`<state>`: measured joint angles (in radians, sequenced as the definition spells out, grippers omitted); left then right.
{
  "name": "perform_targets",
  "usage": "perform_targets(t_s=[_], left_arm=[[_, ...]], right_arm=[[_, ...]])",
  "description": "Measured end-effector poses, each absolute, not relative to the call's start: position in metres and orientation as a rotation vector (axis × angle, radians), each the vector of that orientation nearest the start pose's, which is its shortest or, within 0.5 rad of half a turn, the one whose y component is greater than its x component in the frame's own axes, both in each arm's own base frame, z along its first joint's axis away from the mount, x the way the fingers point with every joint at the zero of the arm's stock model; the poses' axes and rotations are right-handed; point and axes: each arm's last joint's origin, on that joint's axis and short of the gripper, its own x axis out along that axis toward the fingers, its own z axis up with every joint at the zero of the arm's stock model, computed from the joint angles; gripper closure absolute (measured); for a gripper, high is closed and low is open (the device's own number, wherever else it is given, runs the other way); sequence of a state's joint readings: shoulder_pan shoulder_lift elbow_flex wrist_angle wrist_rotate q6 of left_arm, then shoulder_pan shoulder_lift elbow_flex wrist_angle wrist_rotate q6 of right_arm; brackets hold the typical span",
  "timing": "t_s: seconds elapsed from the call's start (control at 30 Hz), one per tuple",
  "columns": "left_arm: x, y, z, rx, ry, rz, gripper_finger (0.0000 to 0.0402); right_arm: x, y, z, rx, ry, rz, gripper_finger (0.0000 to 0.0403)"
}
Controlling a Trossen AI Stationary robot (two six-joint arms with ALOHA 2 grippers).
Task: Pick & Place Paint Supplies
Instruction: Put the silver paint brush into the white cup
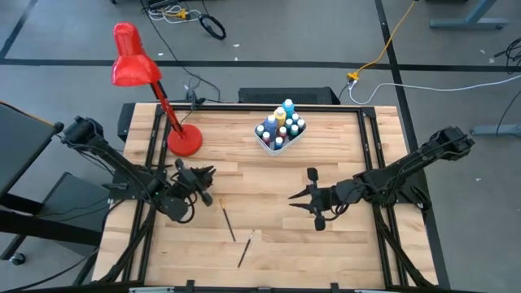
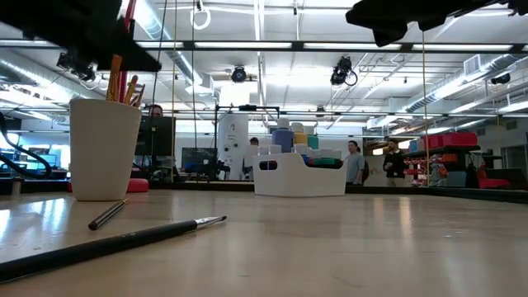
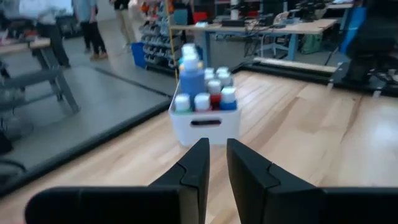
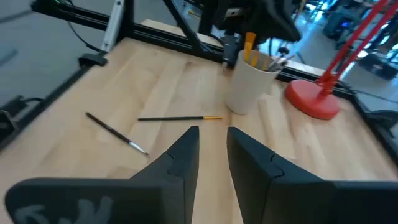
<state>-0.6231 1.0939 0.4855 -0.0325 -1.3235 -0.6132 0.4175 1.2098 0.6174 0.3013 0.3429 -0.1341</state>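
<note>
L gripper (image 1: 205, 173) over cup (image 2: 104, 149) – fingers apart, seemingly empty.

no readable text, labels, brands or numbers anywhere

Bright, even overhead light from ceiling strip lamps (image 2: 264, 45) leaves a pale sheen on the table (image 2: 396, 239). Shadows are soft. The 2 wrist views are blurred, with soft backgrounds; the nearest paintbrush (image 2: 107, 243) blurs.
</note>
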Motion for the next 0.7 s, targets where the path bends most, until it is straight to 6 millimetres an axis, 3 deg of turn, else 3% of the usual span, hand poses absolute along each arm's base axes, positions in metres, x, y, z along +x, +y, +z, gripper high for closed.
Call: perform_targets(t_s=[0.37, 0.57, 0.7], left_arm=[[0.193, -0.105, 0.263, 0.003, 0.13, 0.651, 0.0336], [0.195, -0.107, 0.269, -0.006, 0.147, 0.581, 0.0336], [0.195, -0.107, 0.269, -0.006, 0.149, 0.575, 0.0336]], right_arm=[[0.248, 0.101, 0.232, -0.219, 0.199, 0.152, 0.031], [0.271, 0.108, 0.209, -0.236, 0.135, 0.232, 0.0263], [0.293, 0.106, 0.184, -0.189, 0.187, 0.257, 0.0224]])
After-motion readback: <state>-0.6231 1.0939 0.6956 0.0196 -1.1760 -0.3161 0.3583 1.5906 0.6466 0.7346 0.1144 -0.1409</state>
